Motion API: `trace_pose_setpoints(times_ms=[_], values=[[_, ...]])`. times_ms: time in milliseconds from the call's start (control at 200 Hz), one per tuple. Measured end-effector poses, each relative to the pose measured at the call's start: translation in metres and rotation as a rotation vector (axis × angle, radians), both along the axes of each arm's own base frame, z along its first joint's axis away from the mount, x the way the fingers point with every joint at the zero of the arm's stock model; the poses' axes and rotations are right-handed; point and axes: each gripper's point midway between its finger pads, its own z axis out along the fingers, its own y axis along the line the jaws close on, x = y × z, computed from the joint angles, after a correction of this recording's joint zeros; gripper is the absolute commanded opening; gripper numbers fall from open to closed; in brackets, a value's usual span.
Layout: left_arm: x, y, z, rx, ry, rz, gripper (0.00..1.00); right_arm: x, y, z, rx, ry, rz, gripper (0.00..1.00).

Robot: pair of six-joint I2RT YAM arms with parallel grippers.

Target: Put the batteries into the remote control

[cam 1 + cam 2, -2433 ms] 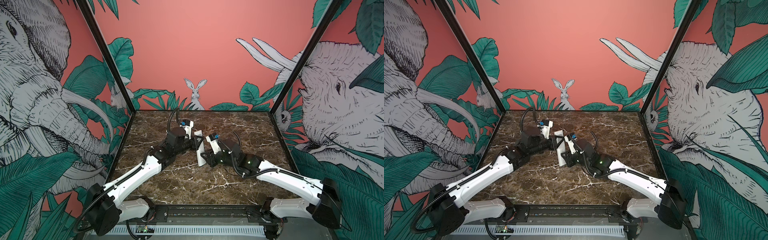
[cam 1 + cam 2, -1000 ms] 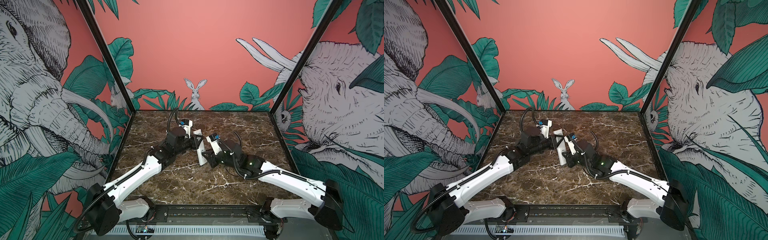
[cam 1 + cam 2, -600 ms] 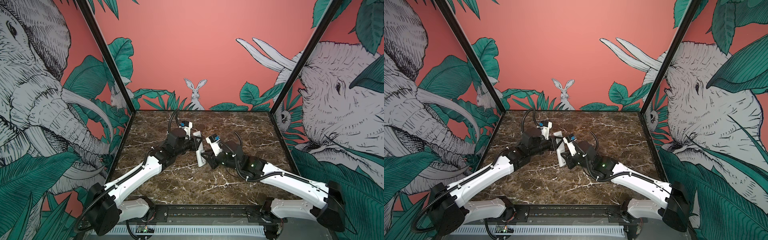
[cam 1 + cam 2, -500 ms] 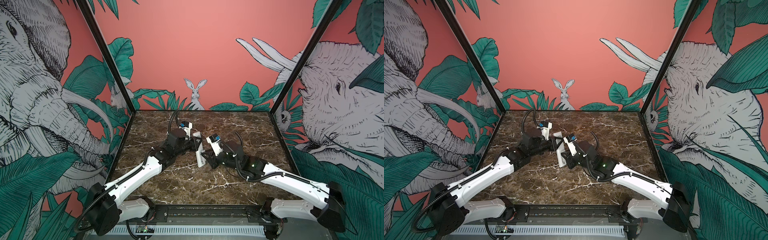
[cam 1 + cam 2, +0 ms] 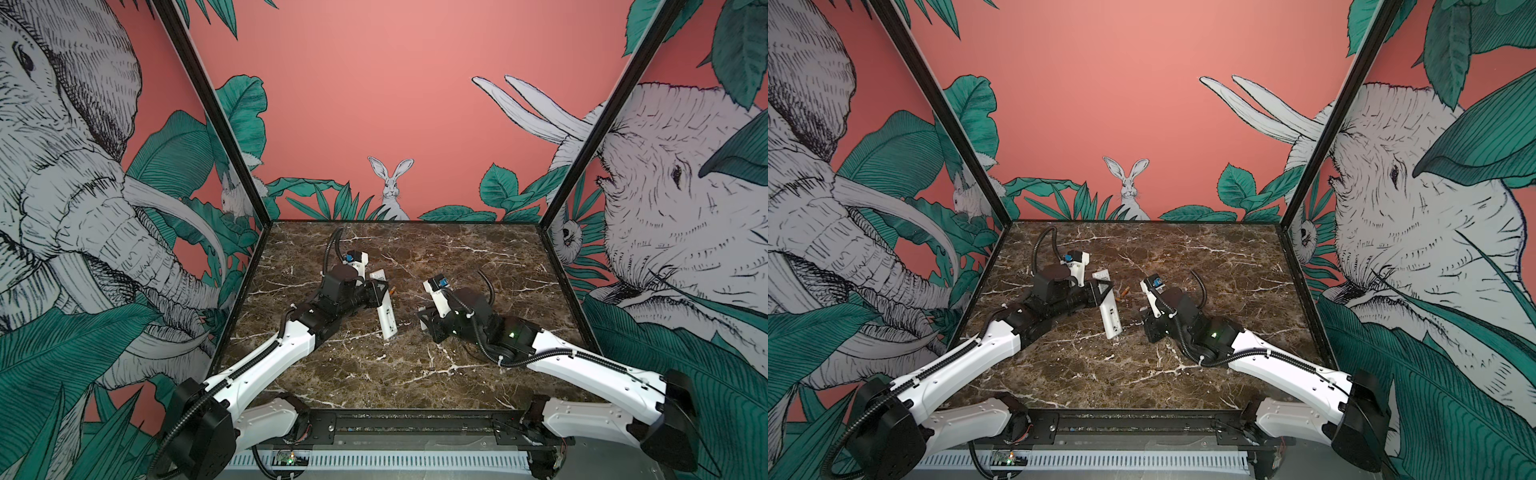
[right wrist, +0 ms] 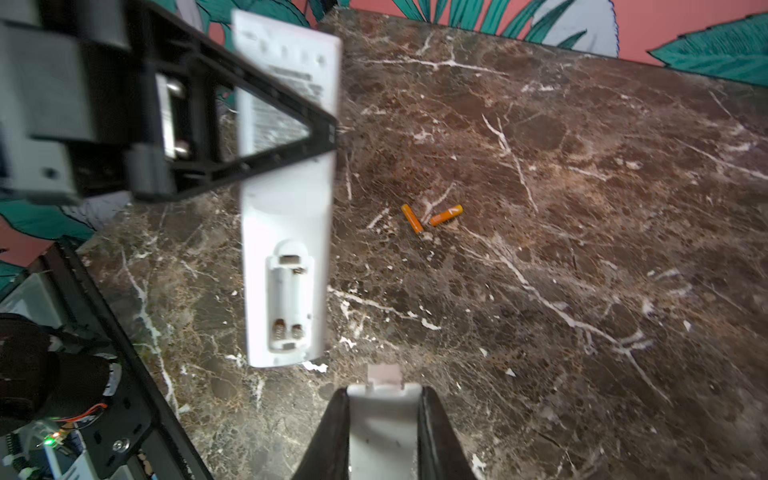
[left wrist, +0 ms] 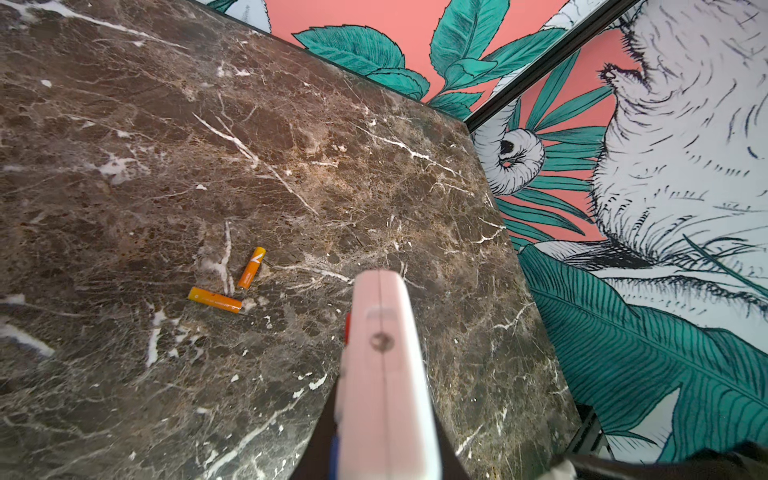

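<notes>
Remote control [image 6: 286, 216]: long, slim, white; plain back facing up, with printed text on its far half.
Battery bay [image 6: 289, 303]: open and empty, springs showing at one end.
Place: left of the table's middle in both top views [image 5: 385, 309] [image 5: 1109, 309]; whether it touches the marble cannot be told.
Left gripper [image 5: 1102, 289]: clamped across the remote's far half.
Batteries [image 6: 412, 218] [image 6: 446, 215]: two orange cells on the marble table [image 6: 582, 208], just beside the remote, ends nearly meeting in a V.
Right gripper [image 6: 384, 395]: narrow, pinching a small white cover [image 6: 382, 424], near the bay end but apart.
</notes>
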Motion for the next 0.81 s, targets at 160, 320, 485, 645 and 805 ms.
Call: trace_pose_setpoints(times_ms=[160, 320, 485, 645, 805], values=[[-0.001, 0.017, -0.007, -0.015, 0.002, 0.018, 0.0, 0.01, -0.022, -0.023, -0.047, 0.057, -0.081, 0.11], [-0.003, 0.027, -0.01, -0.032, -0.009, 0.011, 0.0, 0.018, -0.033, -0.039, -0.091, 0.09, -0.133, 0.11], [-0.007, 0.028, -0.008, -0.04, -0.025, -0.023, 0.0, 0.024, -0.036, -0.053, -0.121, 0.123, -0.163, 0.1], [-0.012, 0.027, 0.0, -0.053, -0.053, -0.053, 0.0, 0.025, -0.041, -0.075, -0.153, 0.168, -0.19, 0.1], [-0.013, 0.029, 0.001, -0.06, -0.056, -0.058, 0.0, 0.022, -0.047, -0.096, -0.189, 0.209, -0.207, 0.1]])
